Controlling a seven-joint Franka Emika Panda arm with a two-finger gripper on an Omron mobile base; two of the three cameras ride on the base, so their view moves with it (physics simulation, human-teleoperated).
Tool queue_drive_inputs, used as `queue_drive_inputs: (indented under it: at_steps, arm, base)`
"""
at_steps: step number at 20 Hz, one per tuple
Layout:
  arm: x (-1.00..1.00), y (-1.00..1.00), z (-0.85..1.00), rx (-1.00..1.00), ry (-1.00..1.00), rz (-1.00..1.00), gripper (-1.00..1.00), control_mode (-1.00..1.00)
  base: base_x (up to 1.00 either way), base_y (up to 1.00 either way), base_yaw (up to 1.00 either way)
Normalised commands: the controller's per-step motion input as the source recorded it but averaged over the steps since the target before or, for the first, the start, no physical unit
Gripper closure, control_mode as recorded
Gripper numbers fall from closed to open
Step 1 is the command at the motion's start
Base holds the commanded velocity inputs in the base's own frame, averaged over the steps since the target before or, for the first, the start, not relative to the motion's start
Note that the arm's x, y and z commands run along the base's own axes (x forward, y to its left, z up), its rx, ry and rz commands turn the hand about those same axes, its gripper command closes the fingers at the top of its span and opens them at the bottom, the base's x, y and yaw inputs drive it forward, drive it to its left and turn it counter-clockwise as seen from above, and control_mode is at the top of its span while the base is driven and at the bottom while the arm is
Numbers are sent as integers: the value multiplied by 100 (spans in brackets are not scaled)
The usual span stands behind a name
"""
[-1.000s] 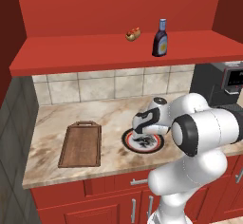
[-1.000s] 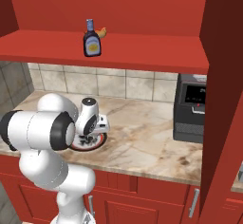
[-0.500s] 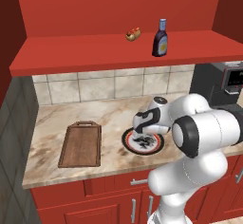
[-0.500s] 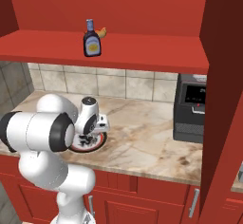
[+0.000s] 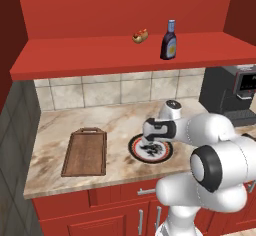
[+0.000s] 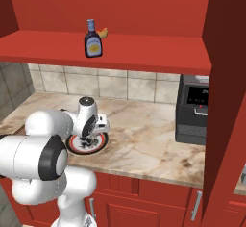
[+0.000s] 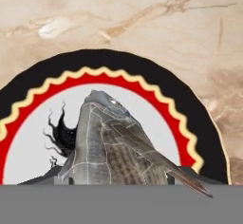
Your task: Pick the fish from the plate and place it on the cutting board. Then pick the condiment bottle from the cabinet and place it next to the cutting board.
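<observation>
over the plate (image 5: 135, 150), gripper (image 5: 151, 141) low, grip unclear, fish (image 7: 111, 149) close below

The silvery-grey fish (image 7: 111, 147) lies on the round plate (image 5: 135, 149). The dark-brown cutting board (image 5: 85, 151) lies left of it; the condiment bottle (image 5: 169, 40) stands upright on the cabinet (image 5: 100, 55) shelf.

Beige veined marble worktop (image 5: 125, 117) over red base cupboards with metal handles (image 6: 144, 204). Beige square-tile backsplash (image 5: 100, 90) behind. Black coffee machine (image 6: 192, 108) on worktop's right. Grey tiled side wall (image 5: 15, 145).
</observation>
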Motion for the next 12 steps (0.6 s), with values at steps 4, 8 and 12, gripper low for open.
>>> queue_drive_inputs:
  at_steps: [4,8,12]
  arm:
    - [-22,5,24,1,-2,0,100,-100]
    - [-15,15,18,2,0,0,100,-100]
    - [-12,22,14,2,0,0,100,-100]
  base:
    - [0,0,0]
    - [0,0,0]
    - [0,0,0]
